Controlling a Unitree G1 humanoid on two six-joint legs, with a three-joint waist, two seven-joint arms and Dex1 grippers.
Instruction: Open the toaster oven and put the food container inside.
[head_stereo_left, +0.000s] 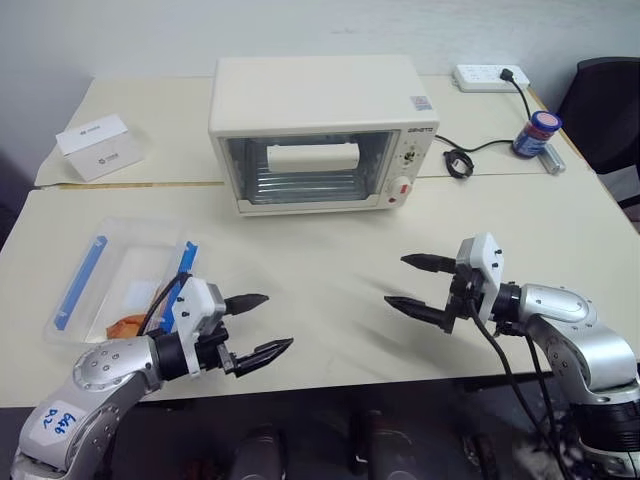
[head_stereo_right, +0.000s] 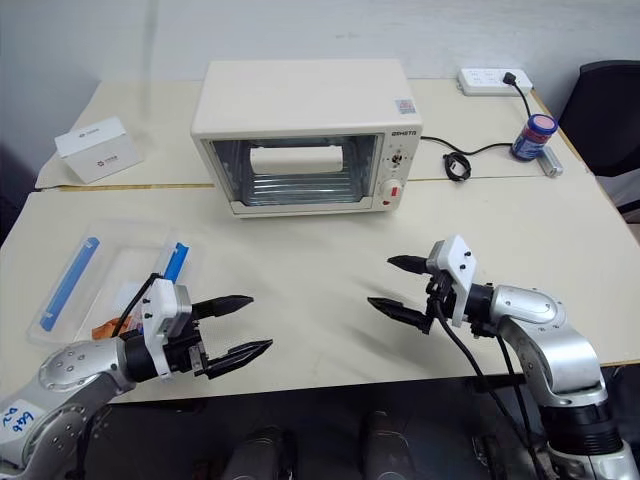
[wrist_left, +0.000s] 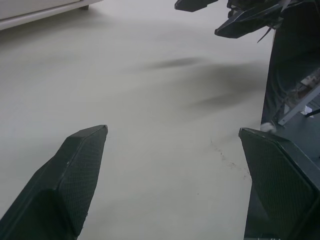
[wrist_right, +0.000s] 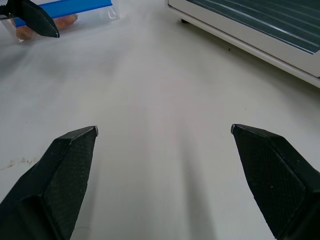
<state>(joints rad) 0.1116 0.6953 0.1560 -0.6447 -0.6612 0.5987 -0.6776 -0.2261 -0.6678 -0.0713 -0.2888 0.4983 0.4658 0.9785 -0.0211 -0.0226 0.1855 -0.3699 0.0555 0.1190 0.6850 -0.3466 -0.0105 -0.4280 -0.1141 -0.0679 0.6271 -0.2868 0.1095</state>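
Note:
The cream-white toaster oven (head_stereo_left: 322, 130) stands at the back middle of the table, its glass door shut, white bar handle across it and a red knob on its right panel. The food container (head_stereo_left: 115, 280), clear plastic with blue clip strips and orange food in one corner, lies on the table at the left. My left gripper (head_stereo_left: 258, 326) hovers open just right of the container, empty. My right gripper (head_stereo_left: 418, 283) is open and empty over the table's right half, pointing left toward the other one. The right wrist view catches the oven's lower front (wrist_right: 260, 30) and a corner of the container (wrist_right: 65, 17).
A small white cardboard box (head_stereo_left: 100, 147) sits at the back left. A power strip (head_stereo_left: 490, 77), a black cable (head_stereo_left: 470, 155) and a blue-lidded jar (head_stereo_left: 537, 134) lie at the back right. A black chair (head_stereo_left: 610, 105) stands beyond the table's right edge.

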